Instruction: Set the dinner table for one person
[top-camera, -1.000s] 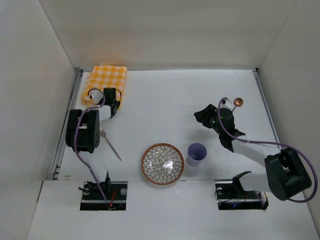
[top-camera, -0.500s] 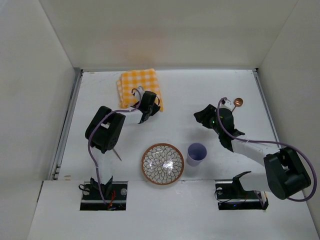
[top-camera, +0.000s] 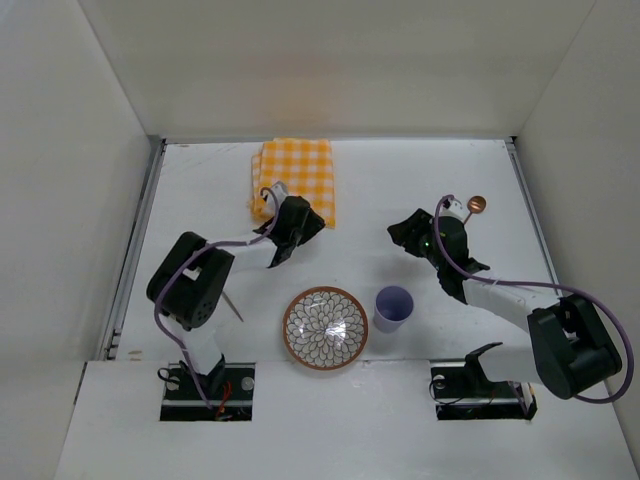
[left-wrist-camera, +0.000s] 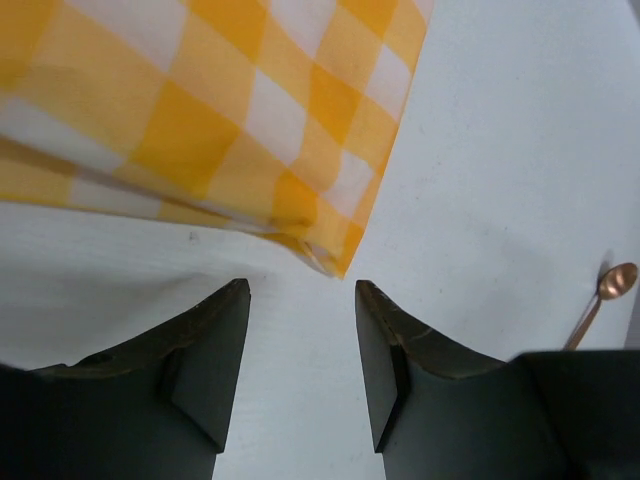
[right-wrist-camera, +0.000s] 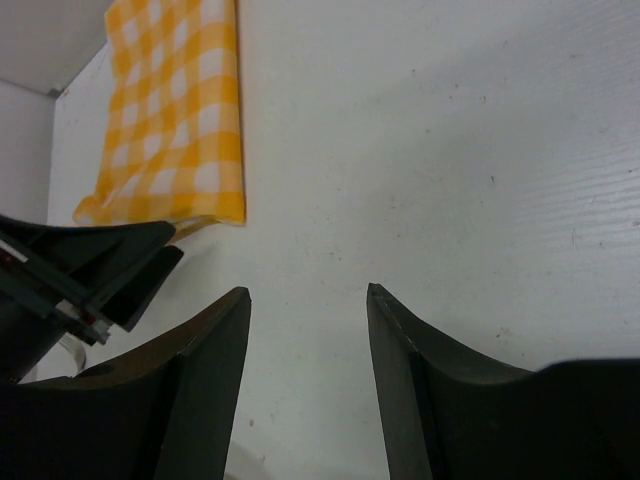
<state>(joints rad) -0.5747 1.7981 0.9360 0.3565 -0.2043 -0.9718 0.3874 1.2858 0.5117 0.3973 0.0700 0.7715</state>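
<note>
Top: matte white dinner table (top-camera: 400, 180), flat, wall-edged, spreading all round the round, petal-patterned bowl (top-camera: 325, 327); soft folded checked cloth (top-camera: 297, 178) beyond bowl.
Left wrist: left gripper (left-wrist-camera: 300, 300) spread, empty.
Right wrist: right gripper (right-wrist-camera: 308, 300) spread, empty, above the faintly grained table.

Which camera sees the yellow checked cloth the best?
The top external view: nearly all of the folded yellow checked cloth shows flat from above. The left wrist view catches only one corner, up close. The right wrist view shows it slanted and far off.
</note>
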